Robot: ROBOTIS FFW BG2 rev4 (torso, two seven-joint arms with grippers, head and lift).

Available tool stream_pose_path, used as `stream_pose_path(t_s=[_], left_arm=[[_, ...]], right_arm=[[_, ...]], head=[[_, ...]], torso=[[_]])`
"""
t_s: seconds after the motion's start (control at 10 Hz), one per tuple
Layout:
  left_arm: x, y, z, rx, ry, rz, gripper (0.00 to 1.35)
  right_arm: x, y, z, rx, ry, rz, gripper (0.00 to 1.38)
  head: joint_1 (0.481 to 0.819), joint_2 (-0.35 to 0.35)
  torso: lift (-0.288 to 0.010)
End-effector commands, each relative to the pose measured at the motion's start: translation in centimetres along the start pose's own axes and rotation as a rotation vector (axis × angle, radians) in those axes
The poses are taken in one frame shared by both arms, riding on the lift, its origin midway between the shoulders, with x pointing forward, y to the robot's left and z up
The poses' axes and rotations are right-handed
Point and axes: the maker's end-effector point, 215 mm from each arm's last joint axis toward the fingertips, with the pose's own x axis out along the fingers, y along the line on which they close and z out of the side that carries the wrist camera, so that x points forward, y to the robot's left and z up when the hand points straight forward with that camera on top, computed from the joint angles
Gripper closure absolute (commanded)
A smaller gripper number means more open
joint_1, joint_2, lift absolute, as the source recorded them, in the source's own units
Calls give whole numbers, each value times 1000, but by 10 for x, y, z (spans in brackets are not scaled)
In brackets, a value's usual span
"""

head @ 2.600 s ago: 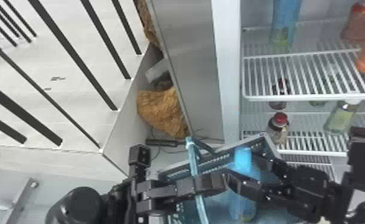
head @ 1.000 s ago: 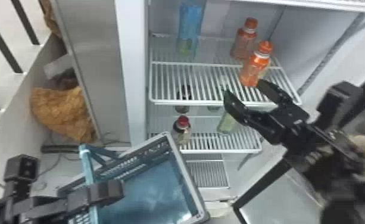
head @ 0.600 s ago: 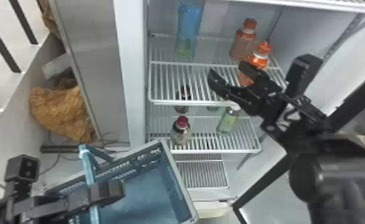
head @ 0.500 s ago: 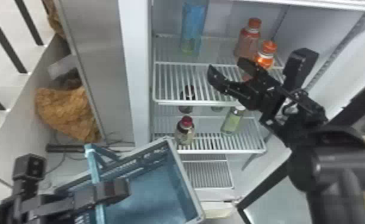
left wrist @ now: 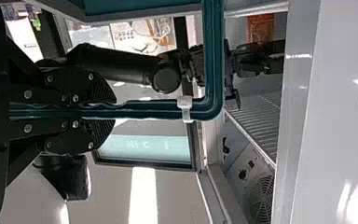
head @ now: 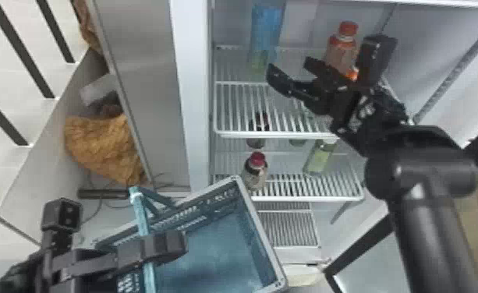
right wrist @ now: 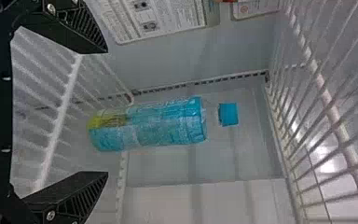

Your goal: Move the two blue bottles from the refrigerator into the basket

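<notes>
In the head view, the right gripper [head: 290, 68] is at the upper shelf [head: 245, 135] of the fridge [head: 191, 78], its two fingers wide apart. The blue bottle [head: 266, 31] stands on this shelf, to the left of an orange-capped bottle [head: 341, 50]. In the right wrist view, the blue bottle is beyond the fingers and apart from them. The left gripper [head: 171, 246] is closed firmly on the handle [head: 140, 214] of the basket [head: 260, 230]. A red-capped bottle [head: 255, 173] is on the lower shelf [head: 308, 198].

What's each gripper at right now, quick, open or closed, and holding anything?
Left gripper: closed on the basket handle.
Right gripper: open, empty, facing a blue bottle.
</notes>
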Motion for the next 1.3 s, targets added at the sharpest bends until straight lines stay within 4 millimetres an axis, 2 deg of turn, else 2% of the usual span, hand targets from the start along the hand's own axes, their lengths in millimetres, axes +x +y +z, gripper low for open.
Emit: stream_pose_path(t_s=[0.0, 0.2, 0.5, 0.6, 0.8, 1.0, 1.1, 1.2], left_arm=[[3, -1, 3, 3, 6, -7, 1197], [3, 0, 3, 4, 7, -5, 1197], [5, 0, 6, 8, 10, -12, 1197], [7, -1, 8, 12, 13, -17, 1197], [9, -2, 10, 15, 15, -22, 1197], [9, -1, 10, 8, 14, -25, 1197], [9, -2, 11, 11, 13, -27, 1197], [9, -1, 11, 11, 14, -26, 1197]], right_arm=[[21, 4, 11, 4, -8, 22, 96], [35, -5, 21, -6, -12, 1, 94], [59, -11, 26, 6, 9, 6, 91], [68, -6, 30, 10, 12, 22, 91], [81, -9, 34, 4, 29, 21, 93], [91, -17, 35, -12, 54, 10, 148], [90, -22, 26, -4, 85, -2, 367], [89, -25, 19, 6, 101, -10, 799]], head=[[695, -56], [695, -41], [695, -38], [695, -34], [695, -23], [695, -20], [695, -21], [695, -24]], torso=[[-10], [-10], [-10], [-10], [-10], [-10], [-10], [-10]])
